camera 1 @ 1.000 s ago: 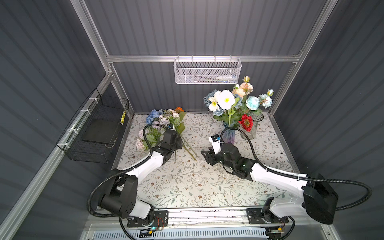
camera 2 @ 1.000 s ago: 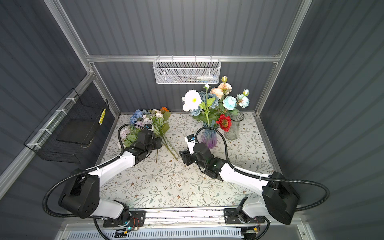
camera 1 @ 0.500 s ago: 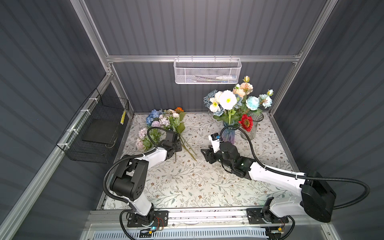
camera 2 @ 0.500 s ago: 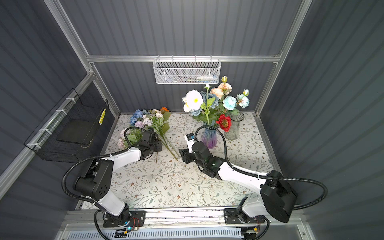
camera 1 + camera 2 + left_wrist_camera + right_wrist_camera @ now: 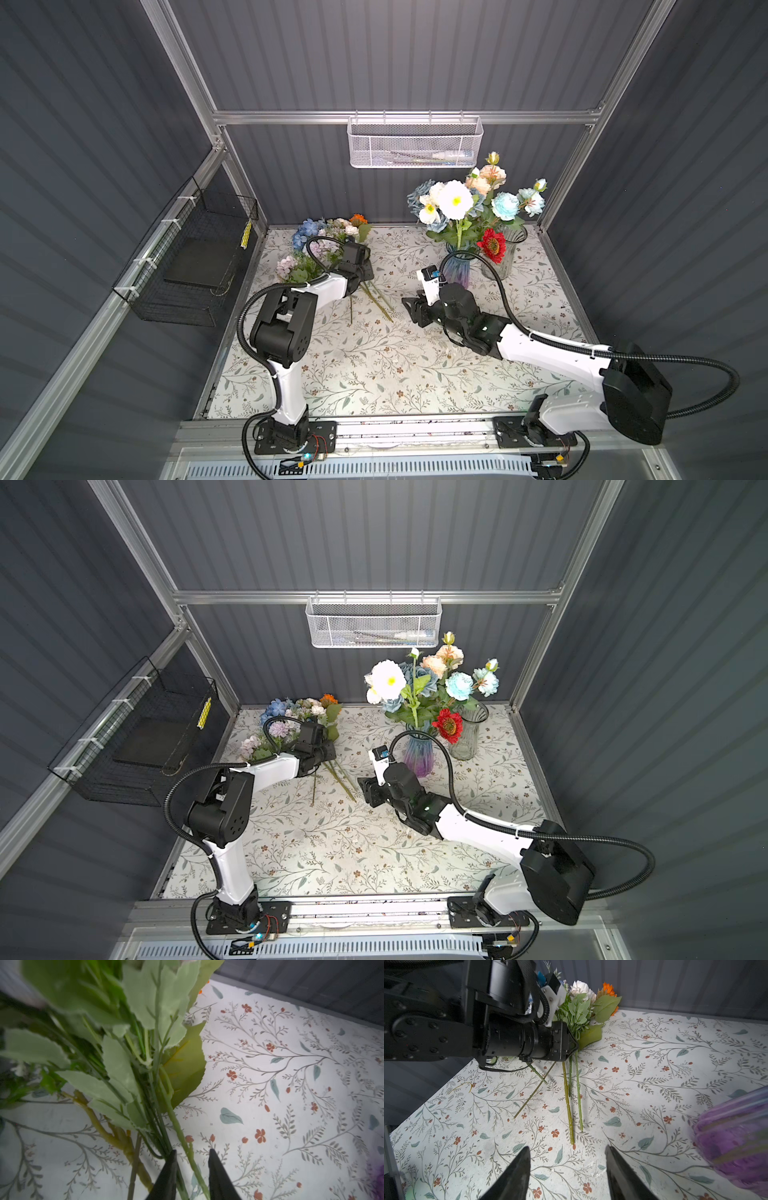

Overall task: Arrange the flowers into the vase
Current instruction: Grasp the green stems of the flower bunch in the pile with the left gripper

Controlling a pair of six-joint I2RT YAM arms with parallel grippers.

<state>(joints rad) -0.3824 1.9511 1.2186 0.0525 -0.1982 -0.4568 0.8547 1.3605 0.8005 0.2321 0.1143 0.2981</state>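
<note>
The left gripper (image 5: 192, 1152) is seen with its jaws narrow but not closed. A light green stem (image 5: 180, 1132) runs between the two black fingers (image 5: 169, 1176), and a small gap is visible on each side of it, so a grip cannot be confirmed. In the right wrist view this gripper is found low over the table (image 5: 395, 365), at the place where the leaves end and the bare stems (image 5: 568, 1105) begin. The stem belongs to the loose flowers (image 5: 328, 237), which are laid at the far left of the table. Their blue, lilac, cream and orange heads are turned to the far wall, and the bare stems point toward the near side.

The right gripper (image 5: 568, 1149) is held about half open, and nothing is found between its fingers. It is placed near the middle of the table and is pointed at the ends of the stems, well apart from the left gripper. The purple vase (image 5: 457, 270) stands just beside it, on the far right. A bouquet (image 5: 461, 203) of white-and-yellow, peach, pale blue and red heads is carried above this vase. A clear vase (image 5: 505, 257) is set just to the right of the purple one, and it cannot be told which stems are in it.

A white mesh basket (image 5: 415, 143) is hung on the far wall, and a black wire basket (image 5: 187, 266) on the left wall.
</note>
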